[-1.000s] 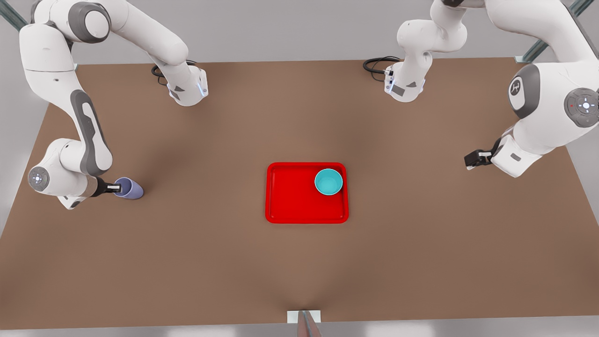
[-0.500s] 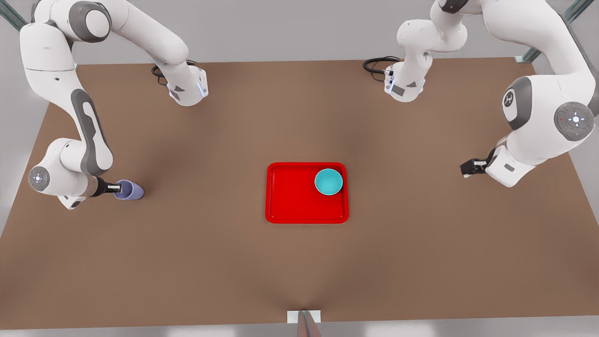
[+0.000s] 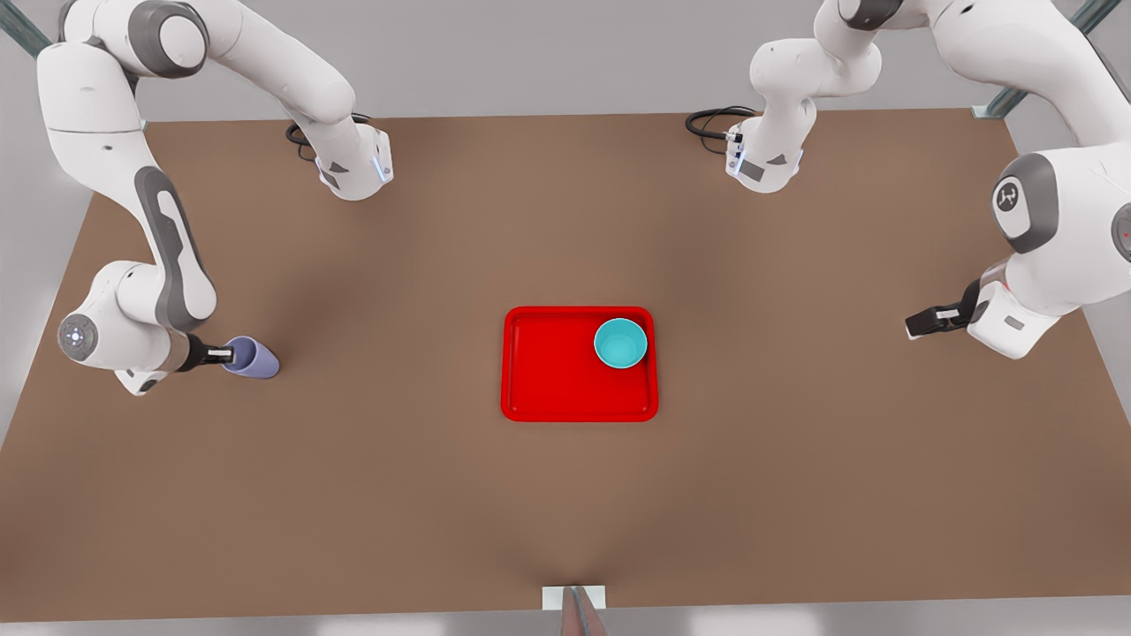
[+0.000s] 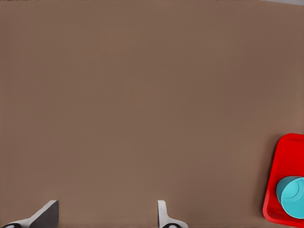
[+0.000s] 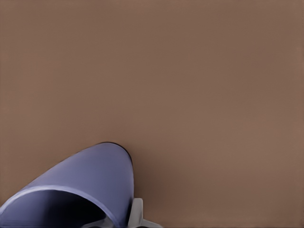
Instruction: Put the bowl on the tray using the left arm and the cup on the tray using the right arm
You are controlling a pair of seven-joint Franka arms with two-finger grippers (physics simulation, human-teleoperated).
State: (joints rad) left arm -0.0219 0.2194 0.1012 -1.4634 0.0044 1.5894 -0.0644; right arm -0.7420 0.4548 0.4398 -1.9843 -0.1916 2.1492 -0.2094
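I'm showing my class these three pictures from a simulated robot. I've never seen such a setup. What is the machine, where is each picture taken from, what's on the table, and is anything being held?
Two white jointed robot arms work at a brown table. One picture looks down from above; the other two come from cameras on each arm's wrist. A red tray lies mid-table with a teal bowl in its corner. The right end effector, at the overhead view's left, is shut on the rim of a lavender cup, which tilts. The left end effector, at that view's right, is open, holds nothing, and waits away from the tray.

Teal bowl [image 3: 620, 344] on red tray [image 3: 548, 371], lavender cup [image 3: 254, 358] tilted
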